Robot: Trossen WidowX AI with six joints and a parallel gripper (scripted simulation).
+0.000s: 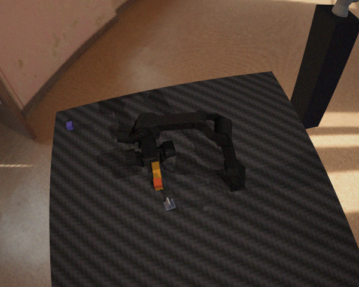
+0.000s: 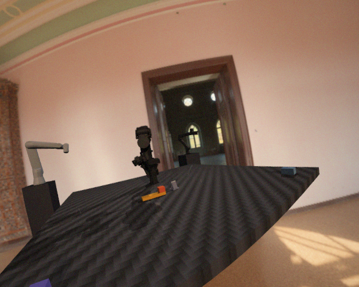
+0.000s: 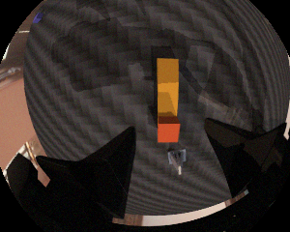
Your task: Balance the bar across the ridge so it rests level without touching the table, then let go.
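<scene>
One orange-yellow bar (image 1: 155, 170) (image 2: 153, 196) (image 3: 167, 92), a red block (image 1: 157, 182) (image 2: 161, 189) (image 3: 168, 131) on its six-o'clock end, lies on the dark surface (image 1: 204, 241) (image 2: 198, 222) (image 3: 106, 101) in the top view, the grey ridge (image 1: 169, 204) (image 2: 173, 185) (image 3: 177, 157) near five o'clock. In the exterior view the ridge stands apart, at two o'clock from the bar. The wrist view shows the open hand (image 1: 150, 153) (image 3: 171, 127) gripping nothing, the bar reaching toward twelve o'clock.

Orange bar (image 3: 167, 92), red block (image 3: 168, 132) at one end, open black fingers
</scene>
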